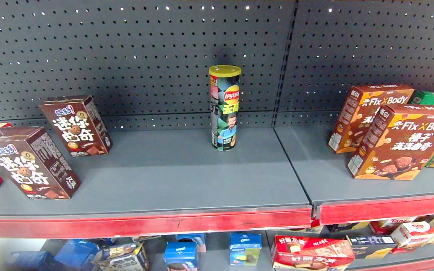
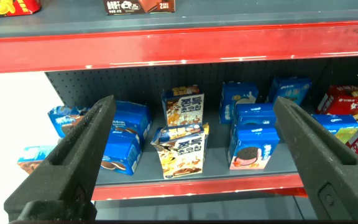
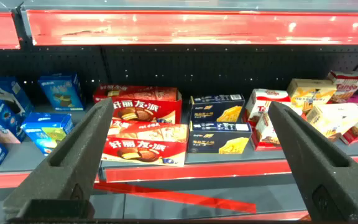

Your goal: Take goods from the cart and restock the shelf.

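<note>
Yellow-lidded can: your tall green-and-black chip tube [image 1: 224, 109] stands upright towards the back of the grey metal shelf with a red front strip [image 1: 187, 177], well apart from everything else.
Brown cartons: two dark brown cookie boxes [image 1: 75, 126] stand to your left of the tube, and brown-and-orange biscuit boxes [image 1: 401, 146] to your right.
Left gripper [image 2: 192, 101]: jaws spread wide and empty, facing the blue cookie cartons [image 2: 253, 140] on the lower tier.
Right gripper [image 3: 190, 104]: jaws equally wide, gripping nothing, facing the red pie boxes [image 3: 145, 143].
</note>
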You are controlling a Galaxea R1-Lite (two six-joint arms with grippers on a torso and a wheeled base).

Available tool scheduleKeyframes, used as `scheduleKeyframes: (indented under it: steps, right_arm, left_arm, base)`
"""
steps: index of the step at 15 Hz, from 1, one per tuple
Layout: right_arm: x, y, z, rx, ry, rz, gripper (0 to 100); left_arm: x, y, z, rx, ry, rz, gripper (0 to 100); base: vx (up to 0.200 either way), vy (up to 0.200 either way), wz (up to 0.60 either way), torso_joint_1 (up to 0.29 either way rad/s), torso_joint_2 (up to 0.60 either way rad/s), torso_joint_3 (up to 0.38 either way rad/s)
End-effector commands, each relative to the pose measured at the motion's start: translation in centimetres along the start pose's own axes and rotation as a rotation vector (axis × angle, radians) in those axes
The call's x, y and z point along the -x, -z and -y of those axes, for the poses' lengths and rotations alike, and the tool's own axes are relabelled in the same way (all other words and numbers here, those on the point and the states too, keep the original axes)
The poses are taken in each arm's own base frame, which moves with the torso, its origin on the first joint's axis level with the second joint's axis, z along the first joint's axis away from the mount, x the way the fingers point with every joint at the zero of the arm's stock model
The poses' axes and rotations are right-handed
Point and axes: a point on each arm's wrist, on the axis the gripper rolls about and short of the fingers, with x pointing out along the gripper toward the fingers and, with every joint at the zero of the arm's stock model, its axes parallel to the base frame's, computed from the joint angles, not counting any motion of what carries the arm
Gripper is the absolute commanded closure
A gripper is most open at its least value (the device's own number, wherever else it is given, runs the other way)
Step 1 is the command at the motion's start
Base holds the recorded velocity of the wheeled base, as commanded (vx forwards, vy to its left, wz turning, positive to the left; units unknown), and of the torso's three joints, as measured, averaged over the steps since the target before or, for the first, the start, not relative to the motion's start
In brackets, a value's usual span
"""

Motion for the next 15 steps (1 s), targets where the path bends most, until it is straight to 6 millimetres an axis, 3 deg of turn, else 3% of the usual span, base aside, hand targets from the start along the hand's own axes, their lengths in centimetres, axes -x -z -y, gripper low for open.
scheduleKeyframes:
  steps: [1,7,8,9,11,14,15]
  right_arm:
    - [-0.1,0.0,0.0,0.001,0.003,-0.019,0]
    - [-0.4,-0.1,-0.1,0.005,0.008,-0.053,0]
    - [-0.1,-2.3,0.0,-0.015,-0.013,0.046,0]
    - [-0.8,-6.2,0.1,-0.025,-0.122,0.103,0]
    - [-2.1,-8.4,0.3,0.091,-0.082,0.121,0]
    - [-2.1,-9.0,0.1,0.177,0.084,0.095,0]
    - [-1.6,-10.4,0.0,0.209,0.118,0.138,0]
  left_arm:
    - [0.0,0.0,0.0,0.001,0.001,0.001,0]
    - [0.0,0.0,0.0,0.001,-0.001,0.001,0]
    - [0.0,0.0,0.0,0.001,0.001,0.001,0]
    - [0.0,0.0,0.0,-0.001,0.001,0.001,0]
    - [0.0,0.0,0.0,0.002,-0.001,0.001,0]
    - [0.0,0.0,0.0,0.001,-0.001,-0.001,0]
    - [0.0,0.0,0.0,0.001,-0.001,0.001,0]
  base:
    - [0.000,0.000,0.00,0.000,0.00,0.000]
    - [0.000,0.000,0.00,0.000,0.00,0.000]
    - [0.000,0.000,0.00,0.000,0.00,0.000]
    - [0.000,0.000,0.00,0.000,0.00,0.000]
    - [0.000,0.000,0.00,0.000,0.00,0.000]
    - [0.000,0.000,0.00,0.000,0.00,0.000]
    - [0.000,0.000,0.00,0.000,0.00,0.000]
